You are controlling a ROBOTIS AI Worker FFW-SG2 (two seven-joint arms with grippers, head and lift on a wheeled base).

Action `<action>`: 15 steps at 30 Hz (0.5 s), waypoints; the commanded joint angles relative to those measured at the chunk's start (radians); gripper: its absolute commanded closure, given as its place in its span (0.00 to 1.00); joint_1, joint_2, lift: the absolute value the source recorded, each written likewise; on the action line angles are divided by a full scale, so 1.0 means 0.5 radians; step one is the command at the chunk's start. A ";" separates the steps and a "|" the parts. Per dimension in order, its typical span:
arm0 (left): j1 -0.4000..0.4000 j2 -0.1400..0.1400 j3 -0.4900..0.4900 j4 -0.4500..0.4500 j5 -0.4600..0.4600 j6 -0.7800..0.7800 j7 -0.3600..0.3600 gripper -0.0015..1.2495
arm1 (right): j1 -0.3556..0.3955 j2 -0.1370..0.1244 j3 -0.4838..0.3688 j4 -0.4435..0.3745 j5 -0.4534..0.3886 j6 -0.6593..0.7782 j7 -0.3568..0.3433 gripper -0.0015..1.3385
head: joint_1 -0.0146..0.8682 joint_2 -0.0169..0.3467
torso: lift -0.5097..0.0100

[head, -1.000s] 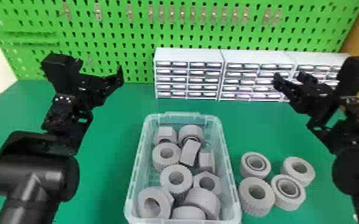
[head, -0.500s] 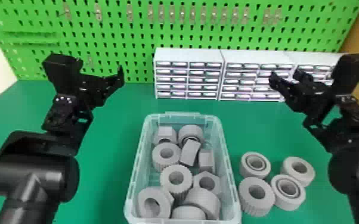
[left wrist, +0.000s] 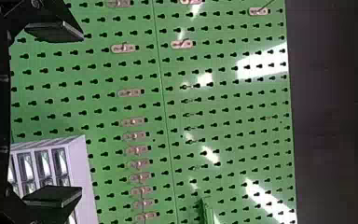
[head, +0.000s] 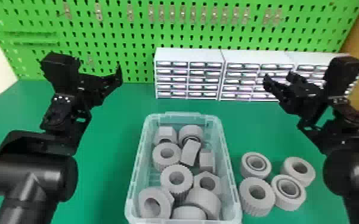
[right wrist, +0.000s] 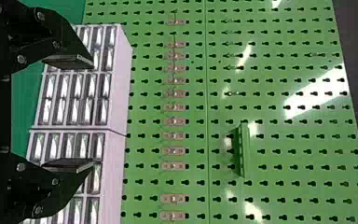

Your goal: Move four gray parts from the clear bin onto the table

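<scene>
Green table [head: 113, 134], job looks finished. Clear bin [head: 182, 114] on it, other gray parts [head: 166, 163] inside, apparently meant to stay. Left gripper [left wrist: 81, 113] and right gripper [right wrist: 92, 113] raised, jaws parted, both empty. 4 loose parts [head: 258, 206] clustered on table, robot's right of bin; 0 seem left to move.

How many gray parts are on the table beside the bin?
4, right of the clear bin: a ribbed part front left, a second part behind it, a third part front right, a fourth part behind that.
</scene>
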 commanded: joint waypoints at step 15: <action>0.029 -0.002 0.030 -0.005 -0.032 0.000 0.000 0.10 | 0.016 0.009 0.038 0.003 -0.037 0.001 0.000 0.38 | 0.78 0.14 | 0.89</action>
